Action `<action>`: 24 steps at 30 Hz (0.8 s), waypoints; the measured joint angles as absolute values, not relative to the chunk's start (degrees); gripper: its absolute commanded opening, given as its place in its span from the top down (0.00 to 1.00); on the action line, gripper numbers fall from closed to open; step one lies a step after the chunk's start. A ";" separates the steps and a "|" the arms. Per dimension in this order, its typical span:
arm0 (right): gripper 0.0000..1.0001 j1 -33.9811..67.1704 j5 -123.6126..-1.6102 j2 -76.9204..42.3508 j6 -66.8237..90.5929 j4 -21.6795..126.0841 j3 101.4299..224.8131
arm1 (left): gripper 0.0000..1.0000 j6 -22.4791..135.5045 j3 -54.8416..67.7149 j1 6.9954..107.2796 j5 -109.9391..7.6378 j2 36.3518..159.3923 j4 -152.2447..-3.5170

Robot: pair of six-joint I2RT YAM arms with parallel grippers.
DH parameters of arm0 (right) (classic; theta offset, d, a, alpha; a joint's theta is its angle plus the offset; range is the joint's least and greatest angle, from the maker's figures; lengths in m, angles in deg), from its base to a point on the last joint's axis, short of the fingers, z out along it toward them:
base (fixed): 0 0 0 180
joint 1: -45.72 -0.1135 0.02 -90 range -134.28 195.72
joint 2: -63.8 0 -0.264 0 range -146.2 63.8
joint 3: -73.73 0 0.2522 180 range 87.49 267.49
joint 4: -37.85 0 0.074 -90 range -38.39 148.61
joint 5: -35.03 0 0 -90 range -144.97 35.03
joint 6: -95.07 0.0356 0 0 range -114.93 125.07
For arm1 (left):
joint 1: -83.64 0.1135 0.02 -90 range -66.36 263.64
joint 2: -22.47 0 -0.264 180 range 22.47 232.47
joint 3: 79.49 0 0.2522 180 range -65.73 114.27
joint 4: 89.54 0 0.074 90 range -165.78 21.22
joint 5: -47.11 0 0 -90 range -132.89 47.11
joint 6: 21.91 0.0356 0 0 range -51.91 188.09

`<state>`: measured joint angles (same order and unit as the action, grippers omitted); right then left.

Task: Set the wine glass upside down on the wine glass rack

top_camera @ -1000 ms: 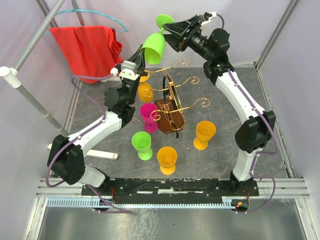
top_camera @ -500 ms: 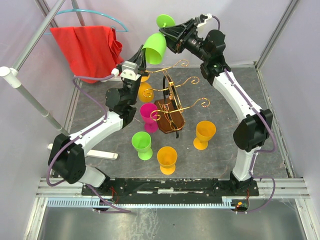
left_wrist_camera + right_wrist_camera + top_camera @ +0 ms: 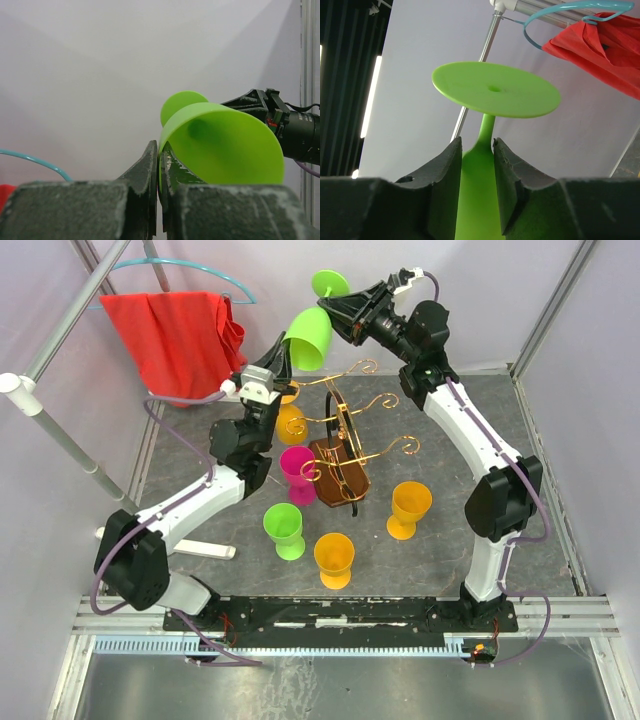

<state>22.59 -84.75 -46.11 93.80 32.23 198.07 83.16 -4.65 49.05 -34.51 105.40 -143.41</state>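
Left gripper [image 3: 159,152] clamped tight on the rim of the green glass [image 3: 310,333], holding it mid-air with the bowl mouth tipped down and the foot [image 3: 495,89] up, above and just behind the rack [image 3: 345,435]. Right gripper [image 3: 476,145] straddles the stem [image 3: 486,127] under the foot, jaws narrow; can't tell if they press it, maybe barely touching. Progress: glass lifted and mostly inverted, handover looks underway, nothing hung yet. Left to do: right takes the stem, left lets go, slide the stem into a gold wire arm so the foot rests on it, release
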 measured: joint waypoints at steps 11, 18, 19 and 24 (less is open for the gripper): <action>0.73 22.56 -85.01 -46.72 93.97 31.47 198.07 | 0.97 81.65 -6.90 49.05 -34.51 103.43 -143.41; 0.67 22.56 -85.06 -46.75 94.21 31.42 198.07 | 0.97 80.54 -6.90 49.07 -34.51 103.41 -143.46; 0.67 22.56 -85.01 -46.75 94.21 31.36 198.07 | 0.97 80.32 -6.90 49.05 -34.62 103.41 -143.46; 0.71 22.56 -84.99 -46.75 94.21 31.05 198.07 | 0.97 79.43 -6.90 49.05 -35.77 103.41 -143.44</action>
